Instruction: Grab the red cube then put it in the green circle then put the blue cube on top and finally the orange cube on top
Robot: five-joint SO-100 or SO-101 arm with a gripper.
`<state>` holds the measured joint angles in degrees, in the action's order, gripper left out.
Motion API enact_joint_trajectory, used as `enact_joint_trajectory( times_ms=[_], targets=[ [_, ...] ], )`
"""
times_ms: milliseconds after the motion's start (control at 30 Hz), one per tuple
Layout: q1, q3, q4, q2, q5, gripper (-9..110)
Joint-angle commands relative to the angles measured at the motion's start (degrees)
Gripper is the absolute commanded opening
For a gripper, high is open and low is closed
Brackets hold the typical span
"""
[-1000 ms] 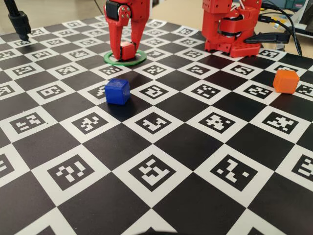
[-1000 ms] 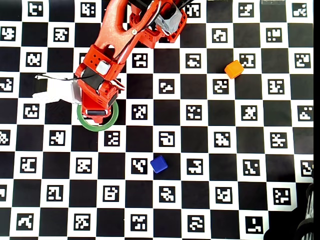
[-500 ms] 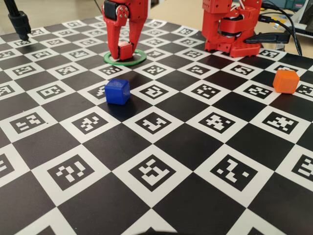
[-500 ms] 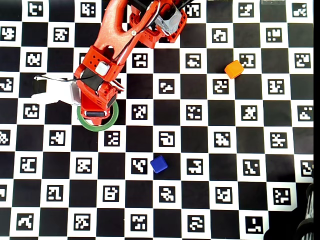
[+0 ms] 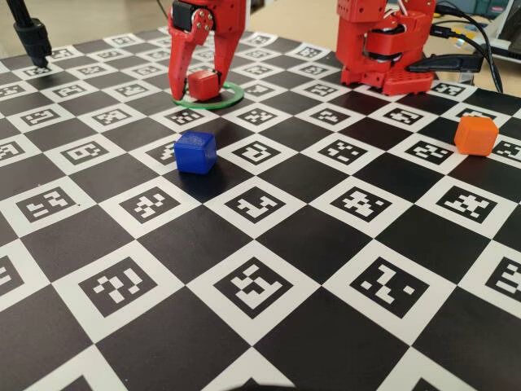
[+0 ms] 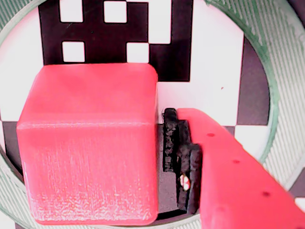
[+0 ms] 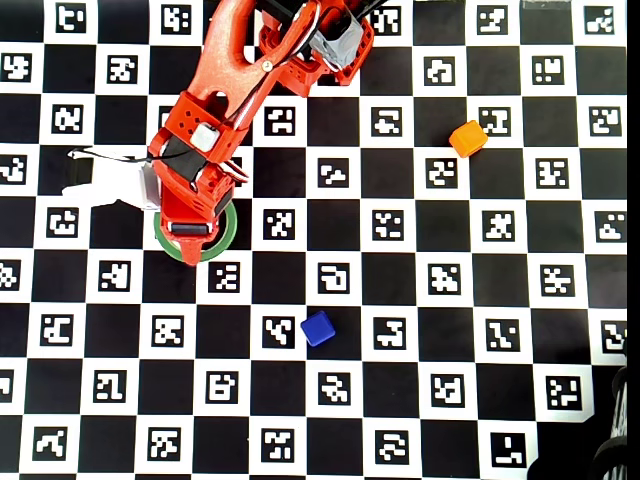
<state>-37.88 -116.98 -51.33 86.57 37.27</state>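
Checkerboard hides nothing in wrist view: gripper [image 5: 195, 85] spread, fingertip [image 6: 183, 157] clear of red cube [image 6: 90, 143].

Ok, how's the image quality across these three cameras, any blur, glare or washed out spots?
Wrist view: very close in, the red cube fills much of the frame, its top is overexposed, and the white squares are blown out. Fixed view: sharp around the blue cube, softer in the near foreground, with faint sheen on the dark squares. Overhead view: evenly lit and crisp, soft shadows only.
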Motion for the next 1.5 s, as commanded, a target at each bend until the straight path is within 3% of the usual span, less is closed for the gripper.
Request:
enact_joint_trajectory(
  times_ms=[0, 467, 967, 1467],
  targets=[
    [-1.05, 3.6, -0.35, 1.05, -0.09, 37],
    [-1.23, 7.12, -7.12, 8.96, -1.23, 41],
    [0.79, 21.36, -26.19, 14.06, -6.06, 41],
    [11.34, 25.66, -36.39, 19.95, -17.4, 41]
  ],
)
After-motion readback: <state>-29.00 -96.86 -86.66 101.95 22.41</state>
